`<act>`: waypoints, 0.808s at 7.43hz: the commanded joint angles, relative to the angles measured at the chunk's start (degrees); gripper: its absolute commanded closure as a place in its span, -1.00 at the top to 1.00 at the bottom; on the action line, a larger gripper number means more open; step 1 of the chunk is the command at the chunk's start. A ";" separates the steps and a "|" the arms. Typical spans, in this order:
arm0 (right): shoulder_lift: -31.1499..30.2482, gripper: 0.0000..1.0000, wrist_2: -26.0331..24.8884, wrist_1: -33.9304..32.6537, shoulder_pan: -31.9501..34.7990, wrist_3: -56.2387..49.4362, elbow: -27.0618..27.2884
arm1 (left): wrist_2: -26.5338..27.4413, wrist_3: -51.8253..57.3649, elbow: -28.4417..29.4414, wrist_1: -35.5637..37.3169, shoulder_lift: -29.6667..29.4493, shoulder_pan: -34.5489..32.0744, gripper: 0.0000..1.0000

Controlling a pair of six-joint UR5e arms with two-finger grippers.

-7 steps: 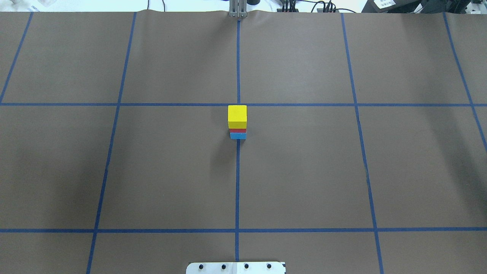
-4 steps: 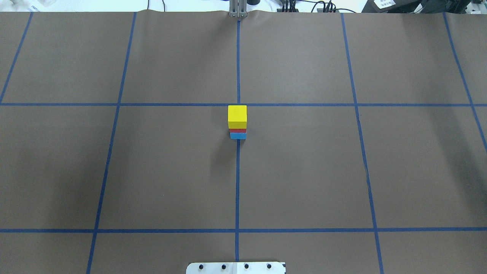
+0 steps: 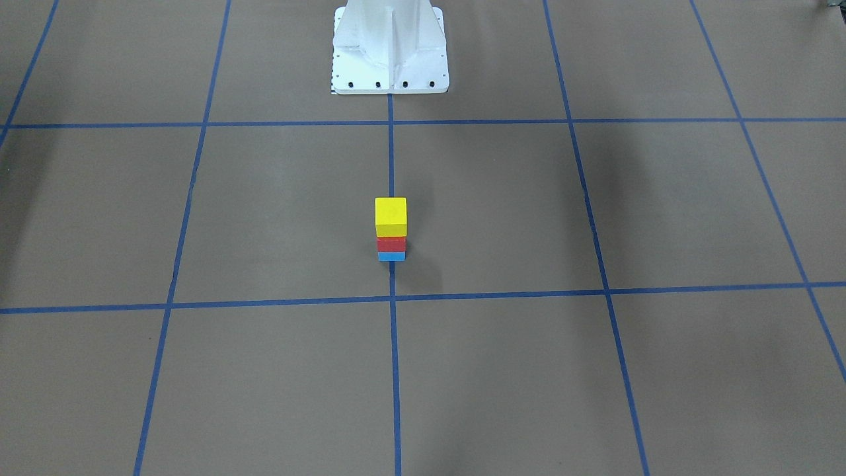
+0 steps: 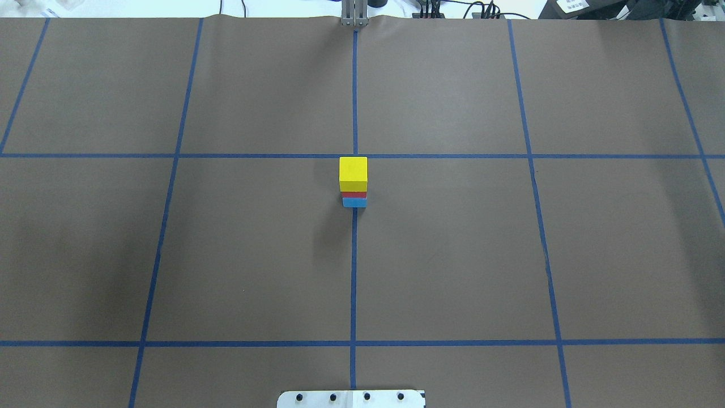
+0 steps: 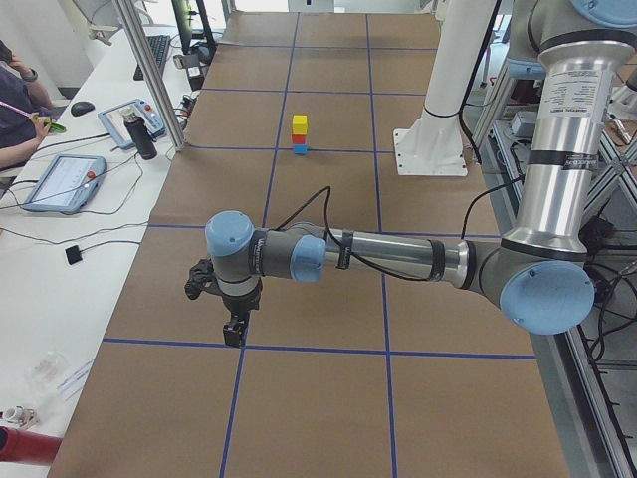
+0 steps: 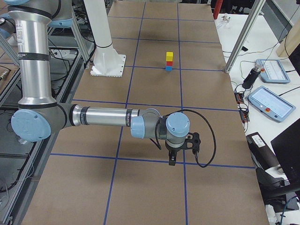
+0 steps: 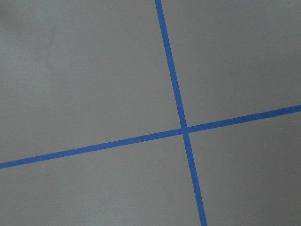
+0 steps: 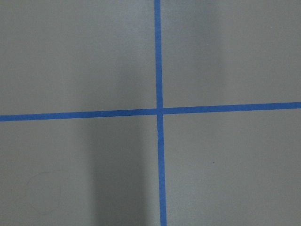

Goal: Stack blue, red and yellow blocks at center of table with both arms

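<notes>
The stack stands well away from both jaws, at the middle of the desk (image 4: 453, 255). The blue block (image 4: 354, 202) is at the bottom, the red block (image 4: 354, 194) on it and the yellow block (image 4: 353, 173) on top, with edges aligned, so it needs no grip. The left arm (image 5: 378, 254) and the right arm (image 6: 108, 117) hang high over opposite ends (each above a tape crossing), probably to avoid knocking it. I cannot tell if the left jaws or right jaws are wide or narrow.
</notes>
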 commanded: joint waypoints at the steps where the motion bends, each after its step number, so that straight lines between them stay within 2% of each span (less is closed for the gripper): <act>1: 0.12 0.98 1.41 -2.33 0.53 -0.33 0.67 | -0.14 -0.05 0.05 0.20 -0.07 0.03 1.00; 6: 0.21 0.98 0.62 -2.33 0.45 -0.68 0.32 | -0.23 -0.05 0.75 0.29 -0.07 0.03 1.00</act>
